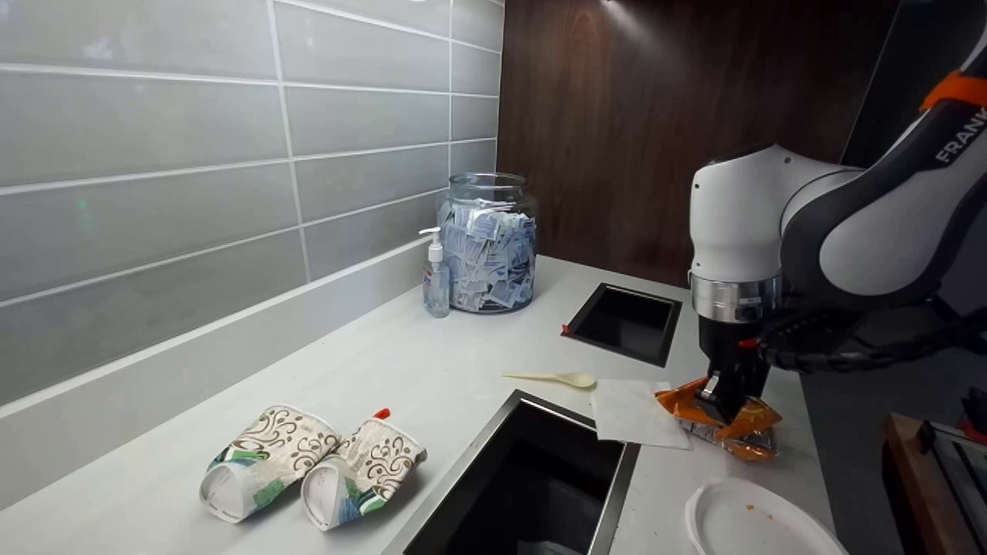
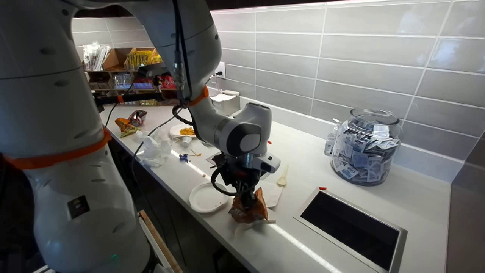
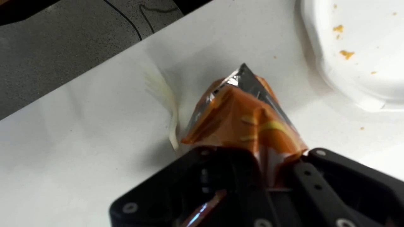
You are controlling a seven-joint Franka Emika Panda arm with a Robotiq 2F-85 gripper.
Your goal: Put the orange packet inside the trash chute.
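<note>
The pincer [image 3: 271, 162] pinches the orange packet [image 3: 236, 121] at the centre of the wrist view, so the grasp looks done, while carrying it to the trash chute [image 1: 618, 493], likely that at bottom centre of an exterior view, and releasing it inside remain.

Jar [image 1: 489, 193] of sachets [image 1: 493, 250], bottle [image 1: 437, 287] just beside it, two cups [image 1: 270, 455] lying on the desk [image 1: 370, 358], spoon [image 1: 576, 379], napkin [image 1: 638, 416], plate [image 3: 375, 91] with crumbs [image 3: 346, 54], fork [image 3: 169, 97]
</note>
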